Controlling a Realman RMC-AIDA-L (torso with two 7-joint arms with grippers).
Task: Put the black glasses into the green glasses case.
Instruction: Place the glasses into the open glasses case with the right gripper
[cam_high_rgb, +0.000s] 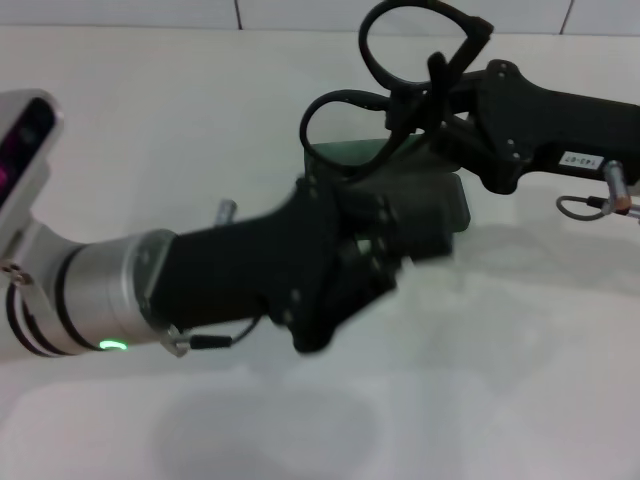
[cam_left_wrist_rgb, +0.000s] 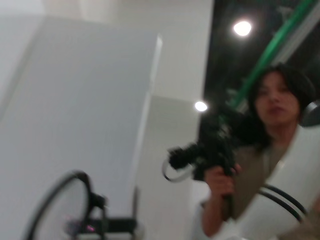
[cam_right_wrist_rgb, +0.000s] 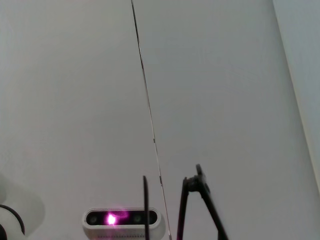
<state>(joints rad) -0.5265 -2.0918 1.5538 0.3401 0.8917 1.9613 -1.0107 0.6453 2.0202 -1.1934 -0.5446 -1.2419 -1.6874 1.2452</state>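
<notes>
left claw (cam_high_rgb: 375, 255) clamped on the green glasses case (cam_high_rgb: 400, 190), holding it well above the white table (cam_high_rgb: 480, 380). right claw (cam_high_rgb: 435, 90) pinching the black glasses (cam_high_rgb: 400, 75), lifted over the case's far edge, lens rims upright.

The head view looks down from close above both arms at the white tabletop (cam_high_rgb: 520, 380). The left wrist view faces outward and upward into the room, the right wrist view toward a plain pale surface. Both wrist views and the head view share the black glasses (cam_high_rgb: 400, 90) (cam_left_wrist_rgb: 65, 205) (cam_right_wrist_rgb: 200, 200).
</notes>
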